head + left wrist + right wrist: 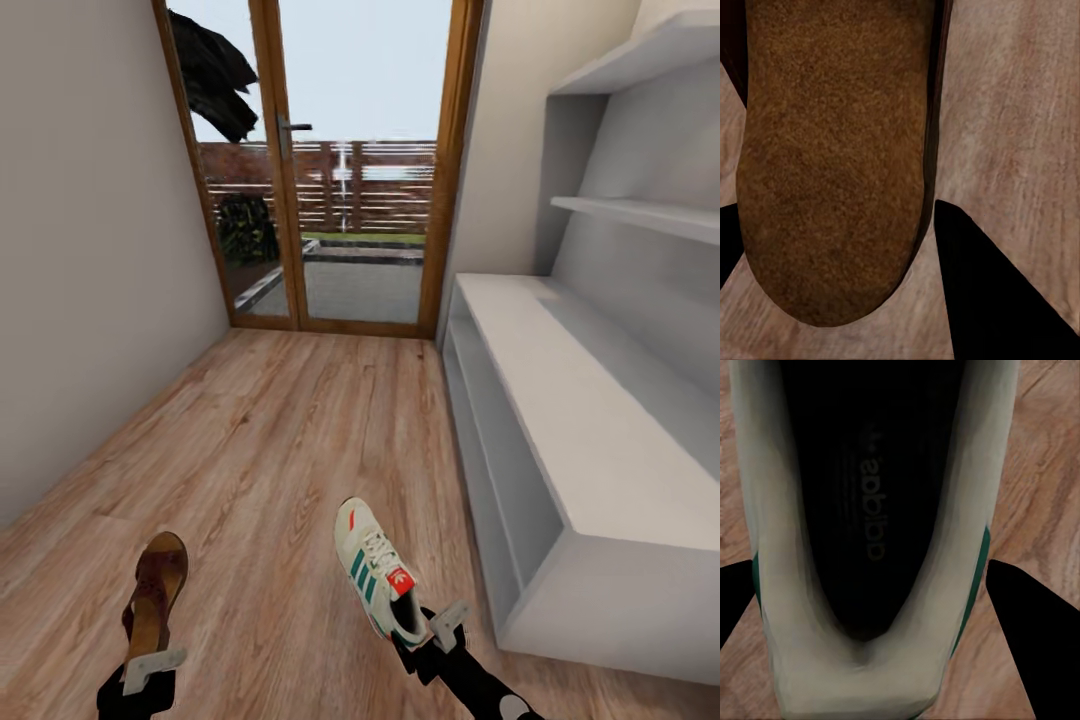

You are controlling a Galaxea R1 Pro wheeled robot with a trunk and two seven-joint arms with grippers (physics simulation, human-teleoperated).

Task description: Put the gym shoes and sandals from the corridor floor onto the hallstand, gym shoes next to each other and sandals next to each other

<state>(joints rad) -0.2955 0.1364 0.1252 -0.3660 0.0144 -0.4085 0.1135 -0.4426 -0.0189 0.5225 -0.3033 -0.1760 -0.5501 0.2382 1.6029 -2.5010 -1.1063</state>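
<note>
One brown sandal (155,590) hangs low over the corridor floor (270,440) at the near left, heel end in my left gripper (150,665), which is shut on it. In the left wrist view its suede footbed (832,165) lies between the dark fingers (997,300). One white gym shoe (378,580) with green stripes and a red tongue label points away from me at the near centre. My right gripper (430,630) is shut on its heel. The right wrist view looks into the shoe's dark opening (870,510) between the fingers (1035,622). The pale hallstand (600,420) stands along the right wall, its top bare.
Two open shelf slots (500,440) run under the hallstand's top, and floating wall shelves (640,215) hang above it. Wood-framed glass doors (350,160) close the corridor's far end. A plain wall (90,250) lines the left side, with bare wood floor between.
</note>
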